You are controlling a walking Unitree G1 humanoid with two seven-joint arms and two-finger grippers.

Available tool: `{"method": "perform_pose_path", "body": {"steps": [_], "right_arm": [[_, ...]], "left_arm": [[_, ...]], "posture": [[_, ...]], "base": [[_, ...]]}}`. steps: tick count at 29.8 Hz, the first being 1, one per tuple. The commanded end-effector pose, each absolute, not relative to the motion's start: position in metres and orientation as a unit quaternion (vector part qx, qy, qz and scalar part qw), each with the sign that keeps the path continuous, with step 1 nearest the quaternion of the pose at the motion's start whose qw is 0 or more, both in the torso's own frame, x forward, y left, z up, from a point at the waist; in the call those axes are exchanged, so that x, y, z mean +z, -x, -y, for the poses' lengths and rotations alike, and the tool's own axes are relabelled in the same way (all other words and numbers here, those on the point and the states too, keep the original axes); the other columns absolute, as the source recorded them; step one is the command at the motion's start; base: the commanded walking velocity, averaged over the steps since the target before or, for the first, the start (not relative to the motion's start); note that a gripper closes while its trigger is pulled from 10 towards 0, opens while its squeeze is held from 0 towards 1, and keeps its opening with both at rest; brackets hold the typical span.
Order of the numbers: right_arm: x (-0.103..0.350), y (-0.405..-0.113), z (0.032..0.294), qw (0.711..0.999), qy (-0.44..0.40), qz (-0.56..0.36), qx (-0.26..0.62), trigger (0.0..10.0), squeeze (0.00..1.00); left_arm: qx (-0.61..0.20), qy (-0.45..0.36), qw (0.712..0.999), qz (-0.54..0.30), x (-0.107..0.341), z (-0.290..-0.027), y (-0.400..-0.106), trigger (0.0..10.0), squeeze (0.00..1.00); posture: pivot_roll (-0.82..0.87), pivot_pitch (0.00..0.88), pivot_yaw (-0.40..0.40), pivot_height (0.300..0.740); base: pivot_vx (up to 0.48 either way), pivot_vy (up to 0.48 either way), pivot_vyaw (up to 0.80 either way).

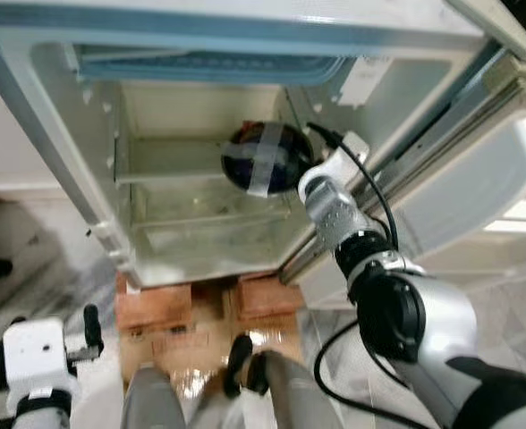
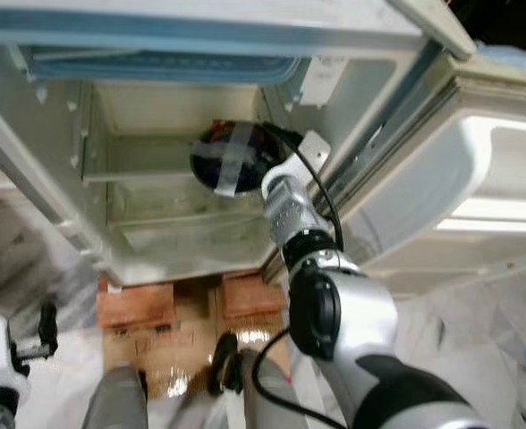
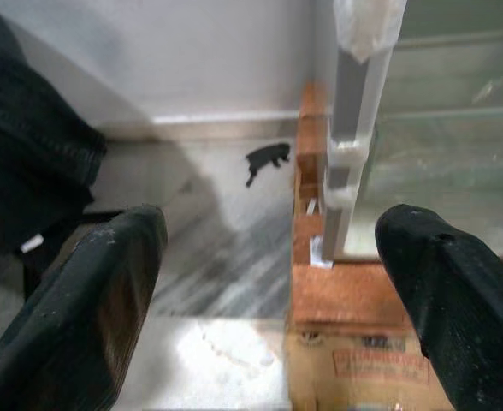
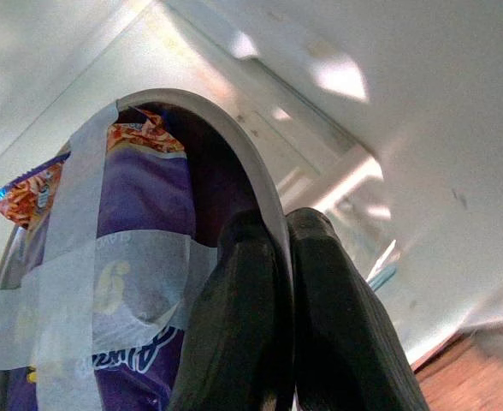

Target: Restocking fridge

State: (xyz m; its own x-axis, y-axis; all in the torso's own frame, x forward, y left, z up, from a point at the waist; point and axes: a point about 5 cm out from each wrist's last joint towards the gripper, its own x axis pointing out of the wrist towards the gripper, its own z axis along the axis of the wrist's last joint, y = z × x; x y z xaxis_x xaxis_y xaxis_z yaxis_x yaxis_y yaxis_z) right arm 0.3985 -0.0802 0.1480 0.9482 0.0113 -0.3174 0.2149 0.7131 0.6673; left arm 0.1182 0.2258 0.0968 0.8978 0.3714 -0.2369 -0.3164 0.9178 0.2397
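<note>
One bowl (image 4: 234, 145), grey-rimmed and apparently packed with purple snack packets under white tape strips, sits inside the open fridge (image 1: 111, 241), its rim pinched by the right gripper (image 4: 287, 282), while the left gripper (image 3: 269, 282) hangs spread well above the floor.

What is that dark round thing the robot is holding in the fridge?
Look into the open fridge, at its lower shelf. The right gripper pinches the rim of a bowl there, packed with purple snack packets under crossed strips of pale tape.

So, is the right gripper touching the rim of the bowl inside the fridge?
Touching. In the right wrist view the right gripper has its two black fingers closed on the grey rim of the bowl, one on each side.
</note>
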Motion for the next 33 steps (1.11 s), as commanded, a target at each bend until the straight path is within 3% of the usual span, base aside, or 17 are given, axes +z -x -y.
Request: {"method": "perform_pose_path", "body": {"steps": [1,8,11,26,27,33], "right_arm": [[0.154,-0.401,0.084,0.904,-0.396,-0.141,-0.073,10.0,0.0],[0.174,-0.407,0.075,0.881,-0.46,-0.108,-0.041,10.0,0.0],[0.192,-0.41,0.061,0.864,-0.495,-0.086,0.022,10.0,0.0],[0.191,-0.411,0.071,0.895,-0.437,-0.085,-0.011,10.0,0.0],[0.191,-0.412,0.073,0.9,-0.426,-0.087,-0.024,10.0,1.0],[0.201,-0.415,0.079,0.901,-0.426,-0.074,-0.046,10.0,1.0]], "left_arm": [[0.173,-0.095,0.969,-0.151,0.099,-0.223,-0.111,10.0,0.0],[0.178,-0.095,0.965,-0.167,0.104,-0.222,-0.097,10.0,0.0],[0.178,-0.091,0.964,-0.175,0.105,-0.219,-0.093,10.0,0.0],[0.18,-0.08,0.958,-0.207,0.108,-0.208,-0.073,10.0,0.0],[0.183,-0.081,0.957,-0.211,0.109,-0.209,-0.071,10.0,0.0],[0.184,-0.082,0.955,-0.217,0.109,-0.209,-0.068,10.0,0.0]], "posture": [[0.39,0.381,-0.213,0.74],[0.4,0.41,-0.214,0.74],[0.39,0.441,-0.231,0.74],[0.4,0.515,-0.249,0.74],[0.41,0.523,-0.251,0.74],[0.4,0.522,-0.252,0.74]], "base": [[0.0,0.0,0.0],[0.0,0.0,0.0],[0.0,0.0,0.0],[0.0,0.0,0.0],[0.0,0.0,0.0],[0.0,0.0,0.0]]}}
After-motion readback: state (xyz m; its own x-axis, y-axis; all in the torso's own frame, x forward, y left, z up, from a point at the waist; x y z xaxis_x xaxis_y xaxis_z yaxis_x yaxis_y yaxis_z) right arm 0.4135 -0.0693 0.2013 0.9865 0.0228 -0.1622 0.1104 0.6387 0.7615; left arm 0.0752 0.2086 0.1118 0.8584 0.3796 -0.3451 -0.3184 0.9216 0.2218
